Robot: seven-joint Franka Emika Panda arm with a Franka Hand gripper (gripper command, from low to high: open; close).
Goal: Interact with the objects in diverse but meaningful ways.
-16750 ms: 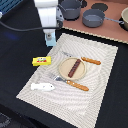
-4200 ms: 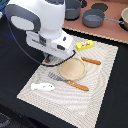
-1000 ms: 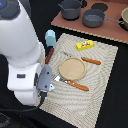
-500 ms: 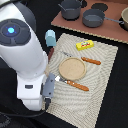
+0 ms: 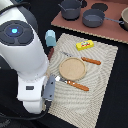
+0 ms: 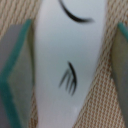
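In the wrist view the small white oblong piece point(image 6: 70, 65) lies on the woven mat point(image 6: 107, 95) directly between the gripper's point(image 6: 67, 70) spread, unclosed fingers point(image 6: 15, 80), its long axis running crosswise to their closing line.

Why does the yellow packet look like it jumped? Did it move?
Yes. The yellow packet lay on the exterior view's left of the tan plate earlier; now it lies beyond the plate, toward the grey pots.
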